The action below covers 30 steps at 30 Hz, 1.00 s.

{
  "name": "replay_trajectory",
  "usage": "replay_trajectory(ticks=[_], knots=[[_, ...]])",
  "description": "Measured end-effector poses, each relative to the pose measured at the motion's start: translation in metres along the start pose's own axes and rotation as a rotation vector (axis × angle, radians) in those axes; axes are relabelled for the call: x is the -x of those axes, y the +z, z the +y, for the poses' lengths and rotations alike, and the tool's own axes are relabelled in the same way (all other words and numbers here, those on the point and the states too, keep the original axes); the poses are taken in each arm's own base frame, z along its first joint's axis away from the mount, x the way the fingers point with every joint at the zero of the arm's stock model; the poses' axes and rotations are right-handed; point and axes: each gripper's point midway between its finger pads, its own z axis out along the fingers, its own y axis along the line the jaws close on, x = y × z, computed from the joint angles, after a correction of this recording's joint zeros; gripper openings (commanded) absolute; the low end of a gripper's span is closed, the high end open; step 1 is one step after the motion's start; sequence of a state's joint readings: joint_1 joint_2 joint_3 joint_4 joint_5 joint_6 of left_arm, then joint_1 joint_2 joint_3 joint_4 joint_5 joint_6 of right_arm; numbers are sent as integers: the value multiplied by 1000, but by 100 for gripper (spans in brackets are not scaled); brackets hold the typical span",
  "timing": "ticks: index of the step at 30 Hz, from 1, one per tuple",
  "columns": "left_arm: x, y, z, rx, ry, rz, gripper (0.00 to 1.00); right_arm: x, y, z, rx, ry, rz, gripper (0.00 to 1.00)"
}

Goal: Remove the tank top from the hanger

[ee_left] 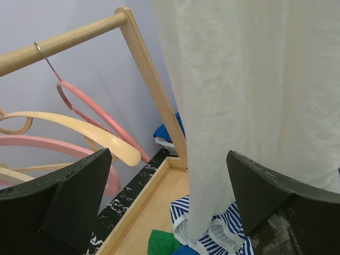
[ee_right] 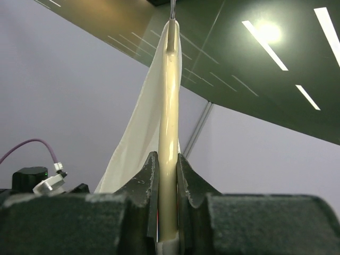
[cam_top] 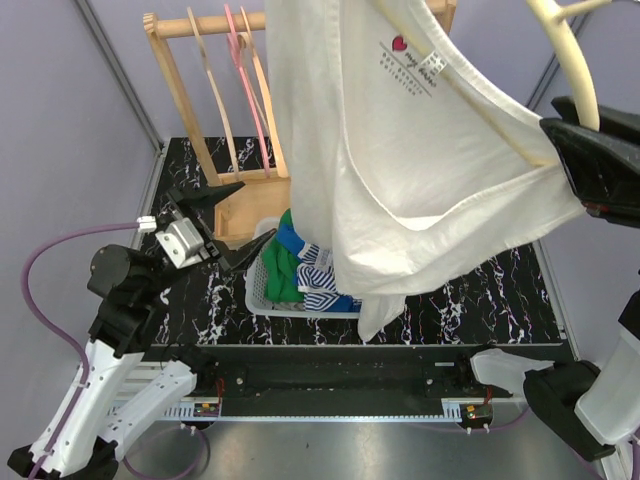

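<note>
A white tank top [cam_top: 400, 170] hangs on a cream hanger [cam_top: 572, 55] held high over the table. My right gripper [cam_top: 558, 135] grips that hanger's arm at the right. In the right wrist view the jaws are shut on the cream hanger [ee_right: 169, 106], and the tank top [ee_right: 139, 138] drapes off its left side. My left gripper [cam_top: 252, 214] stands wide open to the left of the fabric, holding nothing. In the left wrist view the tank top [ee_left: 249, 79] hangs down between the open fingers [ee_left: 79, 186], closer to the right one.
A wooden rack [cam_top: 180, 80] at the back carries pink [cam_top: 240, 50] and cream hangers. Below the shirt a white basket [cam_top: 257, 292] holds green, blue and striped clothes. The left wrist view shows the rack post [ee_left: 151, 85], a pink hanger [ee_left: 79, 106] and a striped garment [ee_left: 228, 234].
</note>
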<state>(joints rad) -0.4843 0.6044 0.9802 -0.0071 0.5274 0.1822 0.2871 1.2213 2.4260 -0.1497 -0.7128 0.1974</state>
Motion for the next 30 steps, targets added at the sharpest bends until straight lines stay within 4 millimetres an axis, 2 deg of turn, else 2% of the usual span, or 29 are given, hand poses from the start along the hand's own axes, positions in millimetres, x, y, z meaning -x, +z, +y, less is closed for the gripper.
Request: replay_trajectory(ticks=[5, 8, 12, 16, 21, 23, 24, 27, 28, 29, 30], knots=[[-15, 12, 1, -17, -20, 6, 99, -2, -7, 15, 44, 25, 18, 0], [-24, 22, -3, -54, -57, 12, 99, -11, -7, 16, 60, 50, 35, 0], [-34, 29, -25, -180, -112, 20, 99, -28, -7, 13, 58, 85, 69, 0], [-38, 22, -52, -322, -139, 34, 99, -43, -8, 9, 47, 108, 103, 0], [-50, 9, -77, -451, -151, 79, 99, -45, -9, 9, 47, 103, 114, 0], [-57, 6, -83, -485, -157, 95, 95, -43, -9, 10, 49, 97, 112, 0], [-60, 5, -86, -495, -158, 100, 91, -42, -9, 10, 49, 96, 111, 0], [-72, 7, -90, -511, -163, 112, 57, -41, -10, 12, 56, 94, 111, 0], [-75, 7, -90, -514, -170, 117, 29, -42, -10, 12, 57, 94, 112, 0], [-77, 9, -90, -511, -172, 119, 13, -43, -10, 12, 56, 95, 114, 0], [-80, 11, -89, -506, -175, 125, 5, -44, -10, 11, 56, 96, 116, 0]])
